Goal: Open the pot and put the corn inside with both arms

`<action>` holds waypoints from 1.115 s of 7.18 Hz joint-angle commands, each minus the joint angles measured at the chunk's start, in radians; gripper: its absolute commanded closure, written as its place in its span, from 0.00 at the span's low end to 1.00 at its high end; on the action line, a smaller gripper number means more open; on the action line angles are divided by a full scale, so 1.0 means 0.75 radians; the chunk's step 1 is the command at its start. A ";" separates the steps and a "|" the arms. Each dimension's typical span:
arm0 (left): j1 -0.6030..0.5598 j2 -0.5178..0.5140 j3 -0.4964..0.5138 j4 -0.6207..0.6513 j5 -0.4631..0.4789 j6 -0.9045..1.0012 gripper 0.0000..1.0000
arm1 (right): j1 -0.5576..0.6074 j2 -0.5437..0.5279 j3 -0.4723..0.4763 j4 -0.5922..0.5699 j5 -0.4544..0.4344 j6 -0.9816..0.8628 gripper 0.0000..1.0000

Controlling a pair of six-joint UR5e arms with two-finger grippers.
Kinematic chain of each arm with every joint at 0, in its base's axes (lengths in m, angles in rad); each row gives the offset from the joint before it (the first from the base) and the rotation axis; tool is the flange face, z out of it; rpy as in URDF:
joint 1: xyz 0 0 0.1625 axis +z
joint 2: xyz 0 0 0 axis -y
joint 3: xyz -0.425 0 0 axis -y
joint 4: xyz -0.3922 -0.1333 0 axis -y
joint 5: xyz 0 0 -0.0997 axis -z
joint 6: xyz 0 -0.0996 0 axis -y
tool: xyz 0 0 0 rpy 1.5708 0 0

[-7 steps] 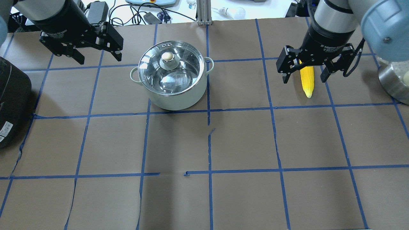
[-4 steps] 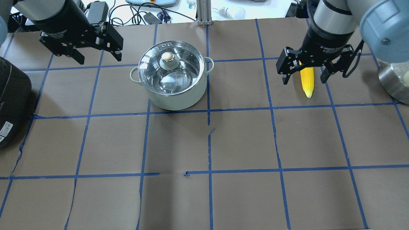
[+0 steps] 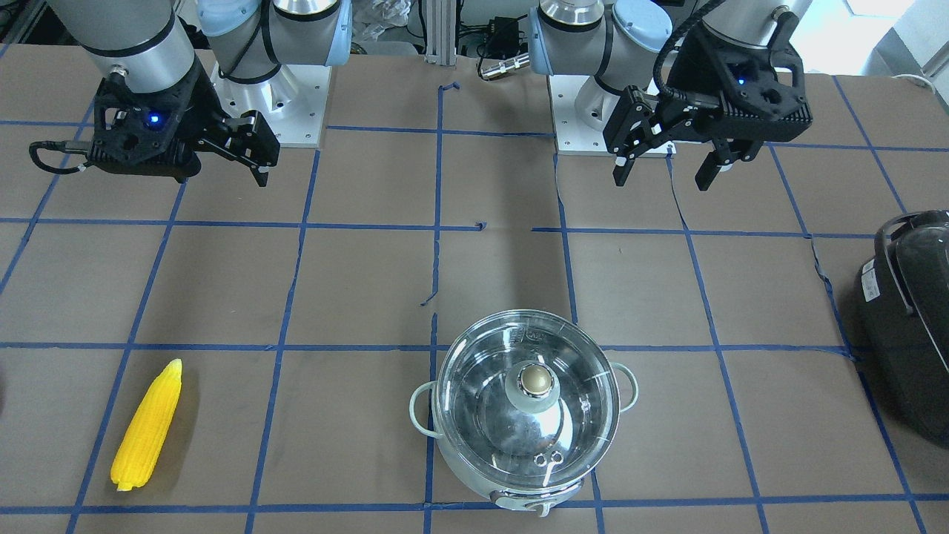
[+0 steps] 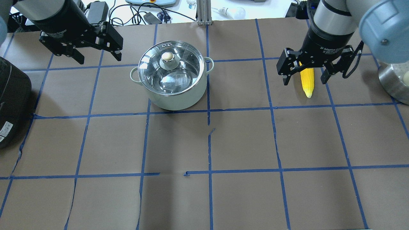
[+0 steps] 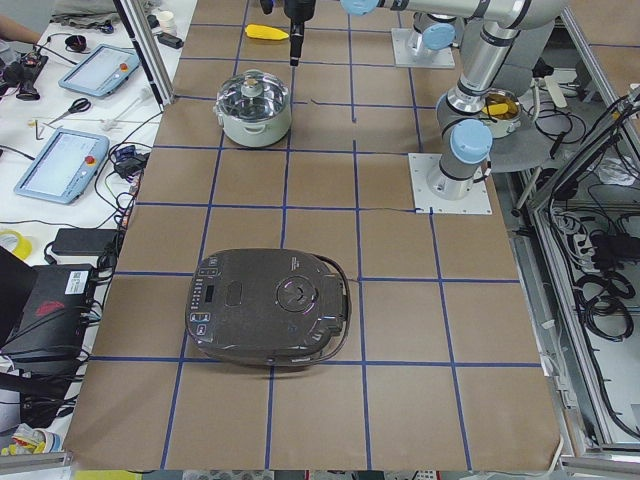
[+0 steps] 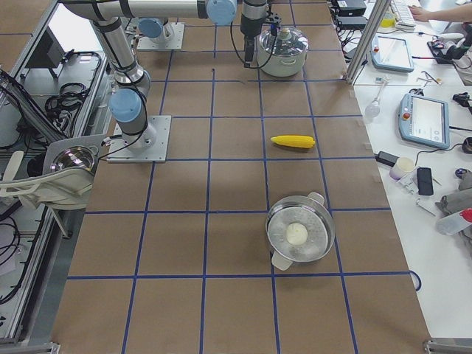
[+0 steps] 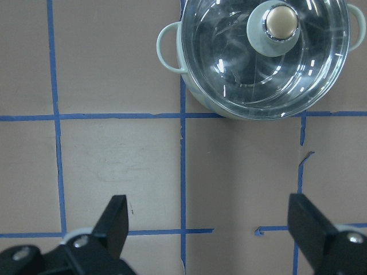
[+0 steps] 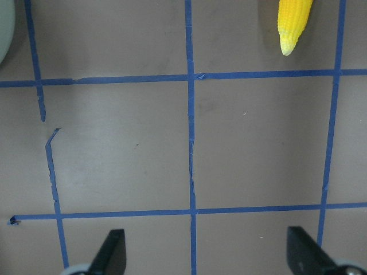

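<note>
Pale mint-green steel pot (image 4: 172, 95), glass lid (image 4: 169, 68) on, stands mid-counter (image 4: 243, 143). Bright yellow corn cob (image 3: 147, 434) lies well apart, toward robot's right. Left claw (image 4: 99, 58) and right claw (image 4: 305, 80) both spread, empty. Black glossy appliance (image 3: 908, 319) at left end.

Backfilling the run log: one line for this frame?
stage: pre-grasp | pot: lid on | corn: lying on table, untouched | left hand: open, aloft near pot | right hand: open, aloft near corn

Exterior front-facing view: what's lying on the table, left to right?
bright yellow corn cob → pale mint-green steel pot with glass lid → large black glossy appliance
</note>
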 commanded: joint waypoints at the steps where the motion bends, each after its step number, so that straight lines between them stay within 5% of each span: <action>1: -0.001 0.000 0.000 0.000 -0.001 0.000 0.00 | -0.002 0.000 0.000 0.001 0.003 0.015 0.00; 8: -0.001 0.002 0.002 0.000 0.005 0.000 0.00 | -0.004 0.003 0.003 0.001 -0.019 0.002 0.00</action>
